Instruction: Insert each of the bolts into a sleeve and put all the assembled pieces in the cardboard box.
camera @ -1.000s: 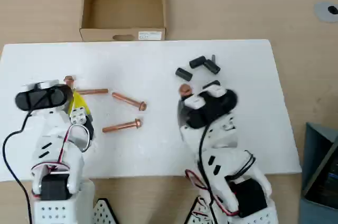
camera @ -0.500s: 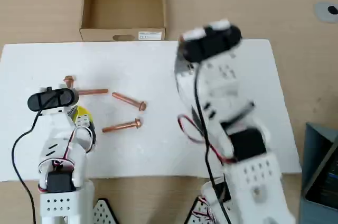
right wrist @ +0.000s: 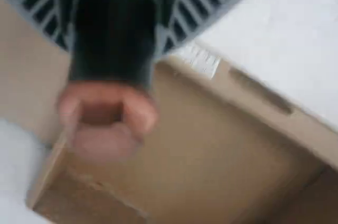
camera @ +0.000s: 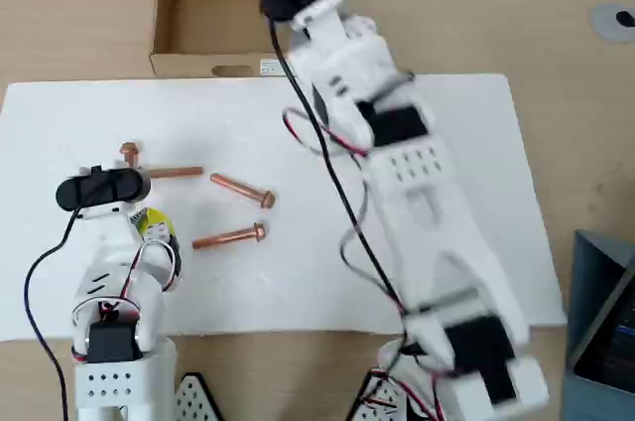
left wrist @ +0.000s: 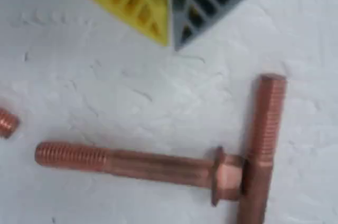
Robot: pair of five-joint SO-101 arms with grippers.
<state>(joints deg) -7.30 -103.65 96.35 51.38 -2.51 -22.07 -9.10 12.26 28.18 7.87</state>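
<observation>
My right gripper [right wrist: 117, 23] is shut on an assembled piece [right wrist: 112, 60], a black sleeve with a copper bolt head sticking out of its end. It hangs over the inside of the cardboard box [right wrist: 222, 145]. In the high view the right arm [camera: 342, 54] stretches across the white mat to the box [camera: 233, 54]. My left gripper [left wrist: 171, 36], one finger yellow and one grey, is shut on nothing just above the mat. Two copper bolts [left wrist: 137, 161] [left wrist: 261, 139] lie close below it, touching at one head. Several loose bolts [camera: 241, 190] lie on the mat's left half.
The white mat [camera: 248, 282] covers the table's middle, with the box beyond its far edge. A grey bin [camera: 600, 312] stands at the right edge. The right arm's body spans the mat's right half.
The right arm swung from the mat's middle out to the cardboard box, carrying the sleeve and bolt. The left arm drew back slightly toward its base.
</observation>
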